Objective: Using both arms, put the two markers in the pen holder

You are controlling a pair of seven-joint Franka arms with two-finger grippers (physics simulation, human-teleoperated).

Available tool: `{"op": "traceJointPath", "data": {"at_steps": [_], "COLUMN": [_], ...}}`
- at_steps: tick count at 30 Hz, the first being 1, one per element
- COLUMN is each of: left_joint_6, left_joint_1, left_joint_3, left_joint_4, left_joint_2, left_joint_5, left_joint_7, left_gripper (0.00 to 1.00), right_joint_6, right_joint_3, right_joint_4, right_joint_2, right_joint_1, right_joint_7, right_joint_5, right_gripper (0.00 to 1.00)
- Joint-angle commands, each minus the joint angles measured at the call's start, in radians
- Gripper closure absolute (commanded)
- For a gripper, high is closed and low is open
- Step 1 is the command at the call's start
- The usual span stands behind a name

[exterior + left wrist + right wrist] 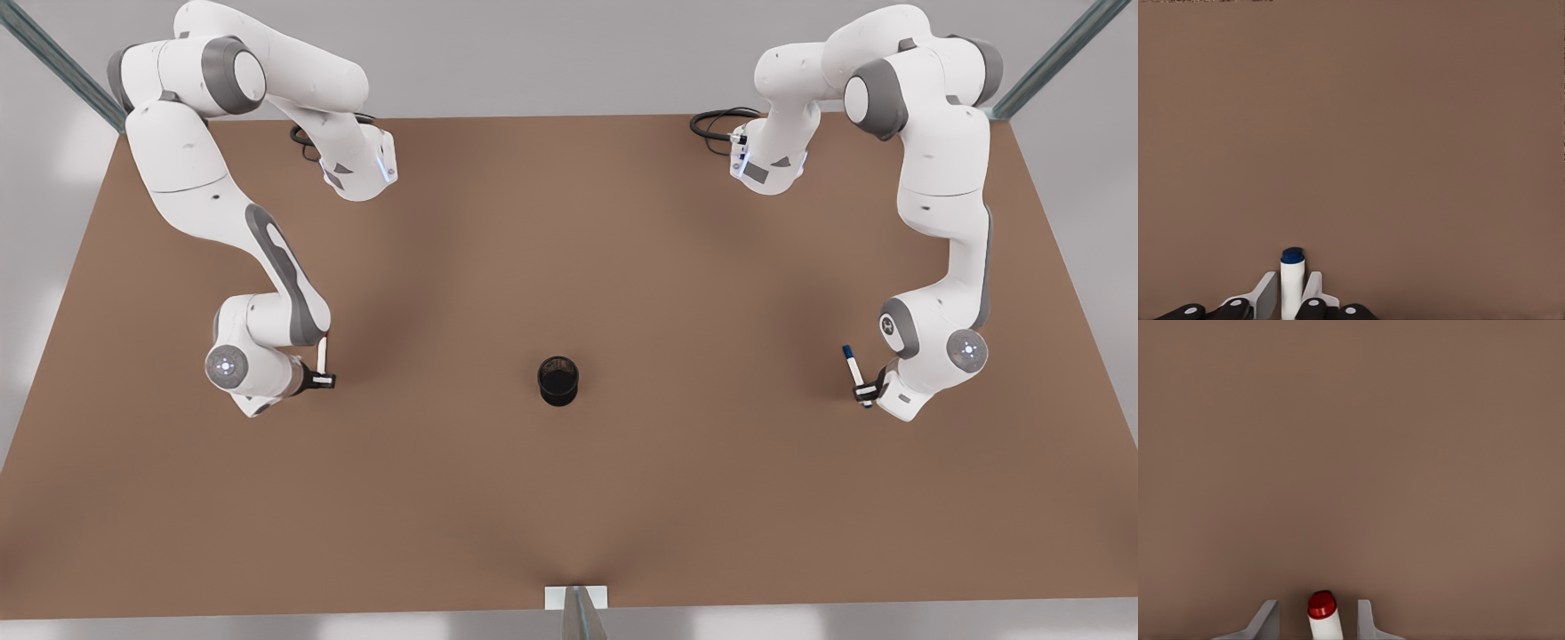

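Blue-capped marker (1292,277) sits pinched in the left tool (1291,293); red-capped marker (1323,613) stands between the right tool's (1318,620) wider fingers. Tighten, lift both straight, then carry to the cup (559,380) mid-counter (569,498).

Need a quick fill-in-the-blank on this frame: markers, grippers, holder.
The marker in the shut left gripper has a ___ cap. The right gripper has its fingers ___ around the red-capped marker. In the front view, the pen holder stands ___ the two grippers. Missing: blue; open; between.
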Motion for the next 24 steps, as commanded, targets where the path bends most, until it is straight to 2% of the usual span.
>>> {"op": "traceJointPath", "data": {"at_steps": [1,8,13,16,21,24], "left_joint_6": [0.000,0.000,0.000,0.000,-0.001,-0.155], "left_joint_1": [0.000,0.002,0.002,0.000,-0.002,-0.026], "left_joint_3": [0.000,0.000,0.000,-0.009,-0.014,-0.020], "left_joint_4": [0.001,0.007,0.007,0.007,0.018,0.129], "left_joint_2": [0.000,0.012,0.011,0.011,0.004,0.004], "left_joint_5": [-0.001,-0.004,-0.024,-0.025,-0.025,-0.022], "left_joint_7": [0.098,0.097,0.095,0.062,0.043,-0.035], "left_gripper": [0.60,0.61,0.70,0.73,0.79,0.79], "right_joint_6": [0.000,0.003,0.003,0.003,-0.005,-0.005], "right_joint_3": [0.001,0.003,0.003,0.004,0.009,0.011], "right_joint_4": [-0.001,-0.006,-0.007,-0.009,-0.006,-0.007], "right_joint_2": [0.000,0.000,0.005,0.003,-0.009,-0.015], "right_joint_1": [0.000,0.000,0.000,0.000,0.000,0.000], "right_joint_7": [-0.002,-0.002,-0.002,-0.004,-0.002,-0.002], "right_joint_5": [0.001,0.001,0.001,0.001,0.001,0.001], "right_gripper": [0.45,0.63,0.64,0.69,0.70,0.72]}}
